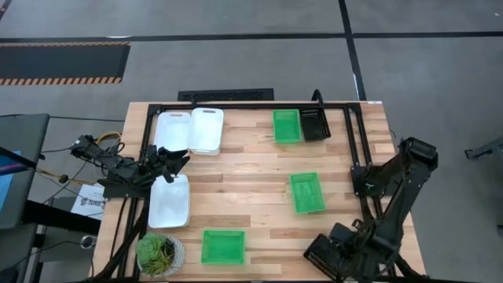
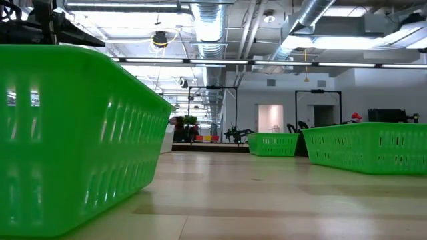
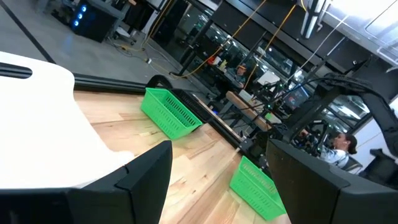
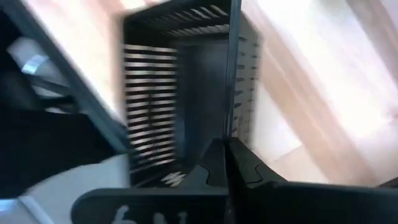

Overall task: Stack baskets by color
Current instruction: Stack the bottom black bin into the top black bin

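My right gripper [image 1: 336,250] is at the table's near right corner, pointing down, shut on a black basket [image 1: 322,258] [image 4: 180,93]. A second black basket [image 1: 315,124] rests on its bottom at the far edge, beside a green basket [image 1: 287,126]. Two more green baskets sit at mid-right [image 1: 306,192] and near the front edge [image 1: 223,246]. Three white baskets lie on the left: two at the far side [image 1: 173,130] [image 1: 206,130] and one nearer [image 1: 170,200]. My left gripper [image 1: 174,159] [image 3: 219,149] hovers open between them, holding nothing. My right gripper pinches one thin wall of the black basket at its rim [image 4: 231,134], one finger inside the basket and one outside. The fingers [image 4: 249,171] come from above, pointing steeply down. The basket hangs below them; I cannot tell if it is clear of the table.
A round potted plant [image 1: 160,253] stands at the near left corner. A black frame [image 1: 251,105] runs along the table's far edge and down both sides. Bare wood lies in the middle of the table [image 1: 251,181].
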